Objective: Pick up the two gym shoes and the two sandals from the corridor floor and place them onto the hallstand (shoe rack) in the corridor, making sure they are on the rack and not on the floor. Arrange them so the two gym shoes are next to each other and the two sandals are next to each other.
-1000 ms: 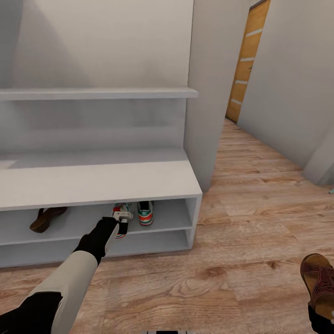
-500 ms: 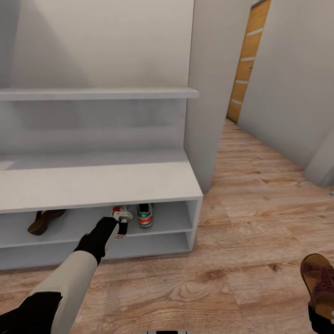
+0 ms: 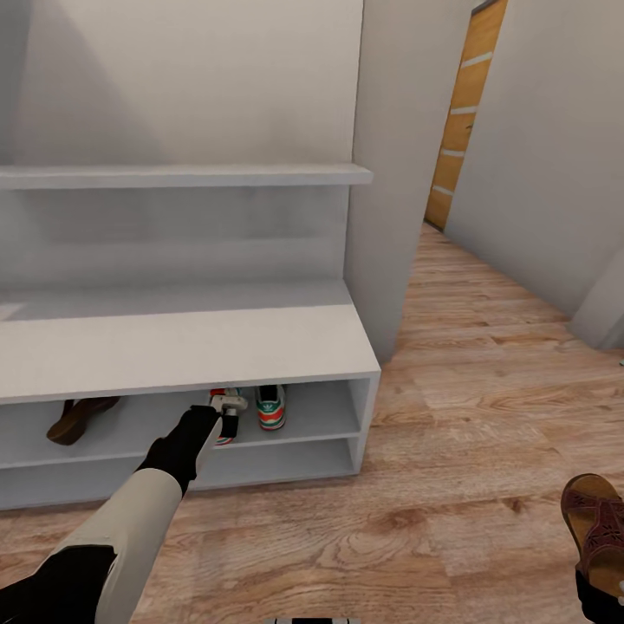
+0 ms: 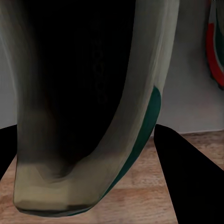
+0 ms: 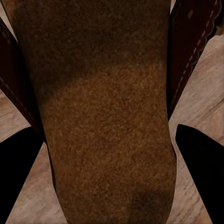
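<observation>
Sneaker (image 3: 227, 414) in left hand (image 3: 227, 418)

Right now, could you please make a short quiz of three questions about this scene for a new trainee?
1. True or false: both gym shoes are at the upper open shelf of the hallstand.
2. Which item does the right gripper hold? A) a gym shoe B) a sandal C) nothing
3. Fill the gap: the sandal on the shelf lies toward the rack's ____ end in the head view.

Key
1. True: one gym shoe stands on the shelf, and the other gym shoe is at the shelf edge beside it, between the fingers of the left gripper.
2. B: the held sandal is above the corridor floor.
3. Left.
</observation>
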Tool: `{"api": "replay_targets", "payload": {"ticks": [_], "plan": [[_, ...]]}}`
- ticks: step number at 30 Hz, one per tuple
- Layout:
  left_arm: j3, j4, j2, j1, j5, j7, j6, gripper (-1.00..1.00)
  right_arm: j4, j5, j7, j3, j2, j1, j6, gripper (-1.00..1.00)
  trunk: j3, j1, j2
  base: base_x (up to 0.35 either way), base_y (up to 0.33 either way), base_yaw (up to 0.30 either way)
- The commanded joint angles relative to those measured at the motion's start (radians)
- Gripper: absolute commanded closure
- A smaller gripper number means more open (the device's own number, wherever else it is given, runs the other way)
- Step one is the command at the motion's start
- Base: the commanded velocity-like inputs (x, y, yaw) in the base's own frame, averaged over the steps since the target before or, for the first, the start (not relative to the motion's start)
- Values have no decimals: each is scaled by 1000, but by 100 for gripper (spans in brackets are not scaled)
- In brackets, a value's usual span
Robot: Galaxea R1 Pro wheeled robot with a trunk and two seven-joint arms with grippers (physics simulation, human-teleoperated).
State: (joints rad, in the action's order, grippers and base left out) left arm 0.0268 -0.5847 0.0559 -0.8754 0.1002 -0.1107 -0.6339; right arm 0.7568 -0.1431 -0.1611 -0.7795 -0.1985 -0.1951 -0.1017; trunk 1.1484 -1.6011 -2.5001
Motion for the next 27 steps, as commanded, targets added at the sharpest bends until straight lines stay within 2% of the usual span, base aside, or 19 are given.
{"api": "replay_targets", "payload": {"ticks": [1,4,11,23,27], "plan": [[1,-1,1,0,10,4,-5,100,-1,-10,-8,-6,1,-1,-4,100,1,0,0,0,0,0],[-1,-1,1,0,10,4,-5,100,-1,-10,-8,-6,1,-1,-4,100,1,0,0,0,0,0],[-3,-1,1,0,9,5,-6,100,-1,-10,-8,-6,1,-1,-4,100,30,-2,-2,0,0,0],[-2,-1,1,0,10,2,-4,100,-1,-10,-8,-6,1,-1,-4,100,33,-2,-2,1,0,0],[-2,-1,1,0,10,2,-4,100,-1,-10,-8,-6,0,-1,-4,100,33,-2,-2,135,0,0]]}}
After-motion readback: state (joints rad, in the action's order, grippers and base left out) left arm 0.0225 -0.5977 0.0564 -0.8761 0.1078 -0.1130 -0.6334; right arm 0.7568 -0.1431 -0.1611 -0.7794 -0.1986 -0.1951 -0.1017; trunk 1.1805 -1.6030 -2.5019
